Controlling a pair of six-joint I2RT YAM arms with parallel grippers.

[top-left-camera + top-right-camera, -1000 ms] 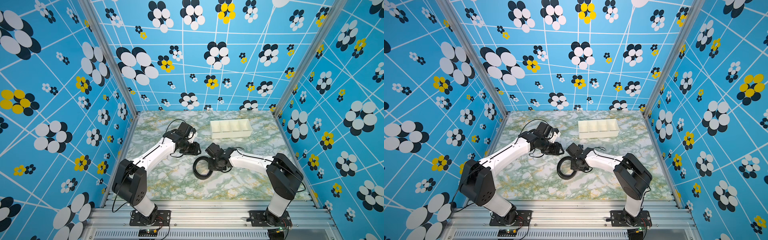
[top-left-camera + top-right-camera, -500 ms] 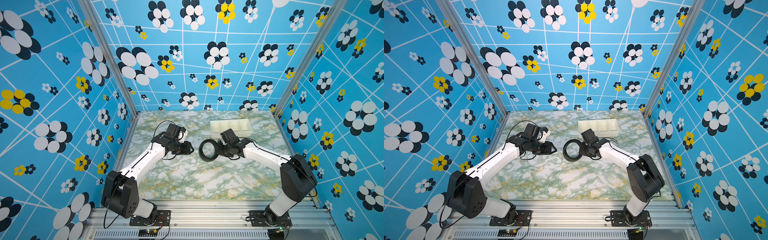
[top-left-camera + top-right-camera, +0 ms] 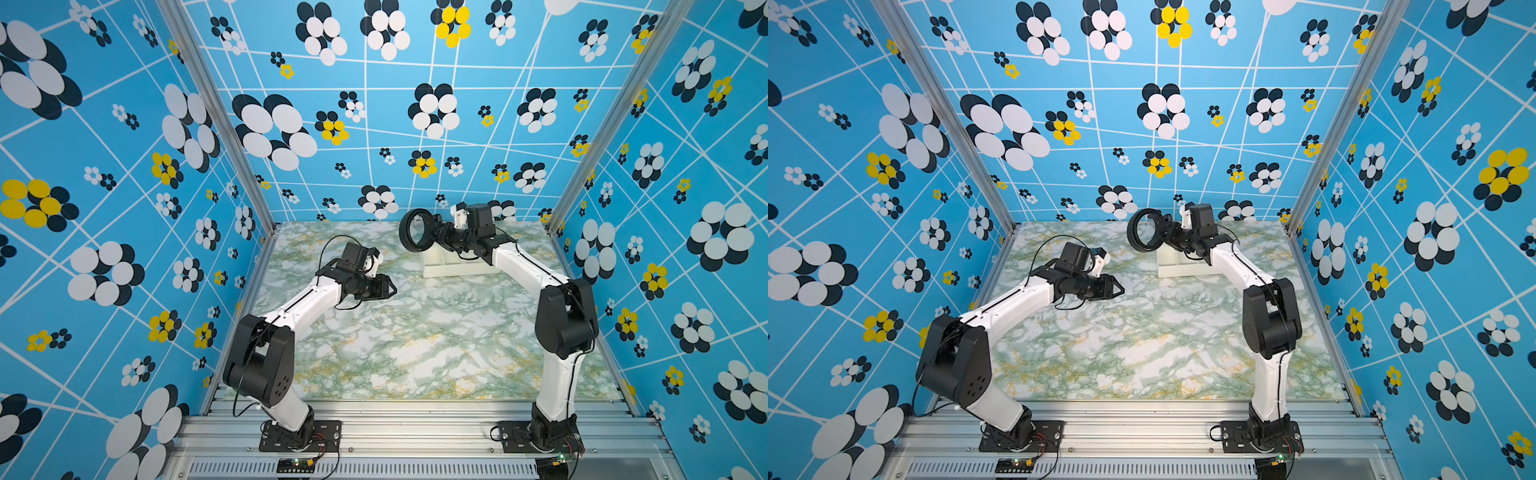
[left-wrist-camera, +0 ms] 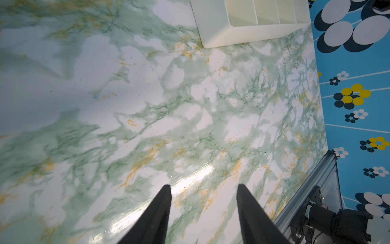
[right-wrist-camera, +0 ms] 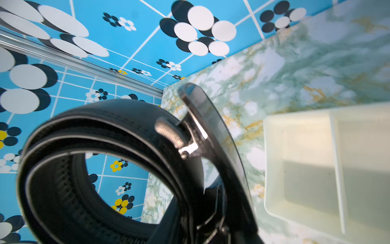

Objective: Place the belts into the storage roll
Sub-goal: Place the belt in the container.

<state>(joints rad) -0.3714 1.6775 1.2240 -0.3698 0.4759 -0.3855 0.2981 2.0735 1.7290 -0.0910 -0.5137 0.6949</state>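
The belt (image 3: 403,232) (image 3: 1131,232) is a black strap wound into a coil. It hangs in the air above the back of the table, by the left end of the storage tray (image 3: 457,270) (image 3: 1183,271). My right gripper (image 3: 436,232) (image 3: 1165,232) is shut on the coil at its buckle side. In the right wrist view the coil (image 5: 105,126) and its dark buckle (image 5: 211,126) hide most of the fingers, and the cream tray (image 5: 306,158) lies beyond, its near compartments empty. My left gripper (image 3: 390,286) (image 3: 1119,289) (image 4: 203,186) stands open over the marble, holding nothing.
The tray (image 4: 242,31) sits at the back right of the green marble table (image 3: 395,353). Blue flowered walls close in the left, back and right sides. An aluminium rail (image 3: 395,424) with both arm bases runs along the front edge.
My right arm has lifted the coiled belt off the middle of the table and carried it back and up to the tray's left end. The left gripper has stayed about where it was.
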